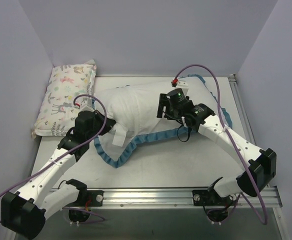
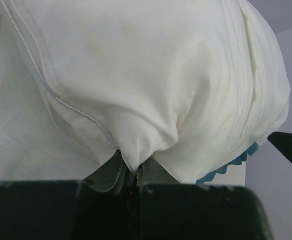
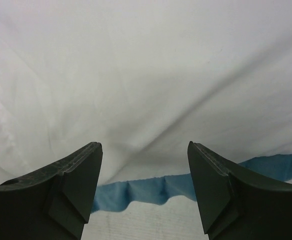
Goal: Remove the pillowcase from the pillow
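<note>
The white pillow [image 1: 136, 107] lies bunched in the middle of the table. The pillowcase shows as a teal-blue ruffled edge [image 1: 136, 145] curving round its near side and right end. My left gripper [image 1: 106, 120] is at the pillow's left end. In the left wrist view, that gripper [image 2: 132, 170] is shut on a pinched corner of white fabric [image 2: 136, 75], seemingly the pillow's. A bit of ruffle [image 2: 226, 167] shows below. My right gripper [image 1: 162, 106] is at the pillow's right side. In its wrist view, it [image 3: 145, 145] stands open and empty over white cloth and the ruffle [image 3: 151, 190].
A pastel animal-print pillow [image 1: 66, 97] lies along the left wall. Walls close the table at the back and both sides. A metal rail [image 1: 151, 195] runs along the near edge between the arm bases. A white tag [image 1: 119, 135] hangs from the pillow's near left.
</note>
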You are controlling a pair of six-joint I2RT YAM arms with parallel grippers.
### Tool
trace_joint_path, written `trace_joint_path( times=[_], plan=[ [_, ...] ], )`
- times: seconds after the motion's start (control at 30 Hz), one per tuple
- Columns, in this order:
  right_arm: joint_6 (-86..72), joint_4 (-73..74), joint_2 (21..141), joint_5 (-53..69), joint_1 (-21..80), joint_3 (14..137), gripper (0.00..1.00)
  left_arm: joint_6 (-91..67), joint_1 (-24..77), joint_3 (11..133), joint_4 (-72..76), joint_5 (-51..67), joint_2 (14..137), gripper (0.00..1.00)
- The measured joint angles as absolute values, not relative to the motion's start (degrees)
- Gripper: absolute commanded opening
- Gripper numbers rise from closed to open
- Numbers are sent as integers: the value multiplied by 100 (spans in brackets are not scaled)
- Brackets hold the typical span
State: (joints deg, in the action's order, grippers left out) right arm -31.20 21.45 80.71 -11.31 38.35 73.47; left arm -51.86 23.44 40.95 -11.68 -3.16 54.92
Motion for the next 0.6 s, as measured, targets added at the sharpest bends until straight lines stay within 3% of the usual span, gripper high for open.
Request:
trace_joint_path(
  times=[0.07,0.2,0.23,0.27,0.33,0.37,0.6],
  plan=[
    [-3183,2080,8180,-1284,3839,7347,69,-5188,2438,4093,-1135,-340,5496,0],
    [-3256,2018,8613,-1540,3835,7349,56,-5190,2526,4093,-1098,-429,5498,0],
    [-3253,1999,8709,-1575,3830,7349,49,-5190,2534,4093,-1098,-440,5498,0],
    [-3262,1990,8788,-1616,3820,7349,33,-5188,2543,4093,-1100,-449,5498,0],
    [-3260,1992,8853,-1669,3806,7349,16,-5188,2547,4093,-1105,-449,5498,0],
    [-3271,1990,8858,-1671,3778,7349,2,-5188,2550,4093,-1103,-449,5498,0],
    [-3295,1898,8694,-1487,3291,7343,0,-5188,2596,4097,-1090,-399,5498,0]
  ],
)
